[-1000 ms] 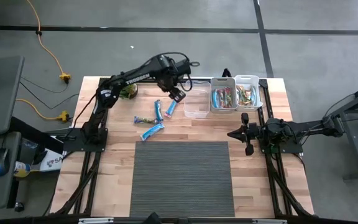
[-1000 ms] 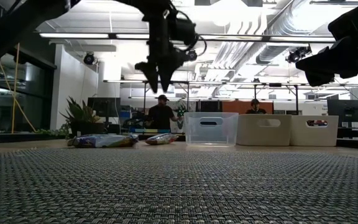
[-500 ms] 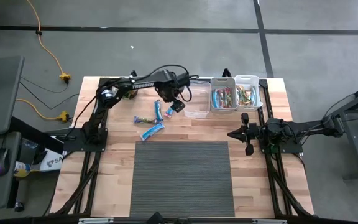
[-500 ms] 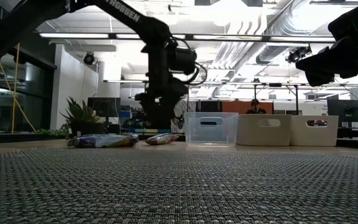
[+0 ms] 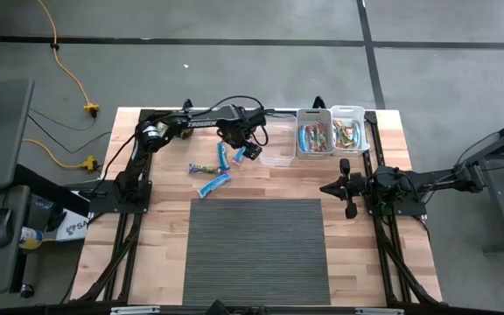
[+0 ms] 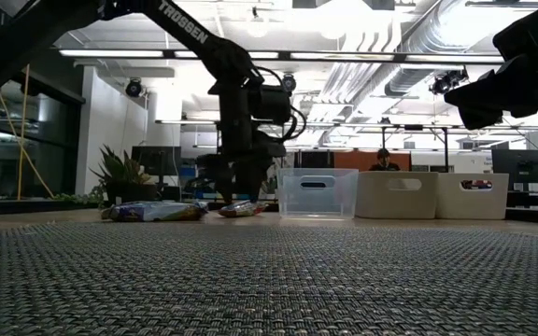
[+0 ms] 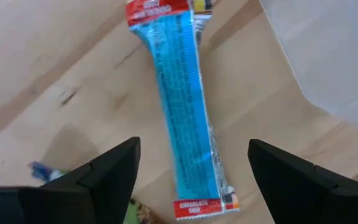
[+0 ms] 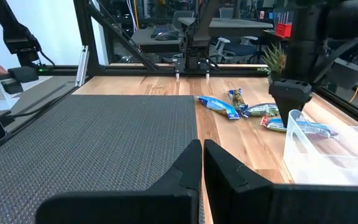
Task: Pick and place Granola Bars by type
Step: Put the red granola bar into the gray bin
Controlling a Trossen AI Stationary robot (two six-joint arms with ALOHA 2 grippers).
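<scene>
Left wrist view shows the left pincer [image 7: 191, 180] spread wide, its fingers straddling a bright blue granola bar [image 7: 182, 118] lying flat on the tabletop [image 7: 55, 56] — nothing held yet. Just beside it sits the clear bin [image 7: 328, 56]; a skewed closing could pinch only wrapper, so the bar slips.

L arm has dropped from up over the table to just above the wood, next to the clear bin [image 5: 277, 150]. Left gripper [image 5: 243, 154] was narrower a sec ago, now spread wide w/ fingers [image 7: 104, 177] either side of a blue bar [image 7: 182, 115], not touching it yet.
</scene>
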